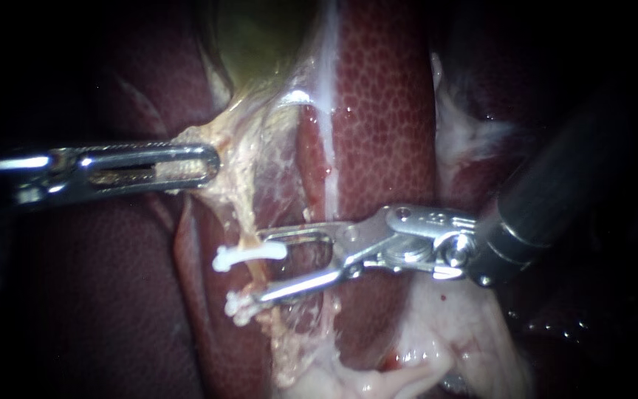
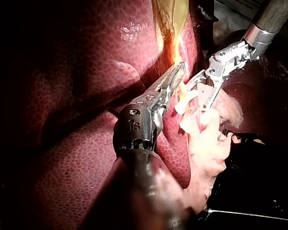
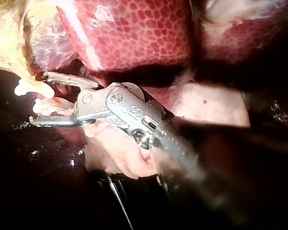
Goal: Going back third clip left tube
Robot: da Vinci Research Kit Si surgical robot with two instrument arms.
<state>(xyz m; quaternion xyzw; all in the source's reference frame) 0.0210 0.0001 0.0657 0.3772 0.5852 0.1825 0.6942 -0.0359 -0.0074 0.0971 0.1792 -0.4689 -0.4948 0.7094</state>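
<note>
An upper clip [image 1: 249, 256] sits across the thin tan tube [image 1: 245, 222], with a lower clip [image 1: 238, 307] just beneath it on the same tube. The right instrument [image 1: 261, 264] has its jaws wide apart and holds nothing; the upper clip lies between their tips. The left instrument [image 1: 212, 164] has its jaws closed on pale tissue [image 1: 238, 159] under the gallbladder [image 1: 260, 37], beside the liver [image 1: 385, 111].

Over the liver [image 1: 385, 111], the tube [image 1: 245, 222]. Above the tube, the gallbladder [image 1: 260, 37]. Across the tube, upper clip [image 1: 249, 255] and, further down, lower clip [image 1: 239, 304]. Left of the tube's upper end, left instrument's tool [image 1: 212, 164], on tissue [image 1: 223, 137]. Just right of the tube, right instrument's tool [image 1: 261, 266], beside both clips.
</note>
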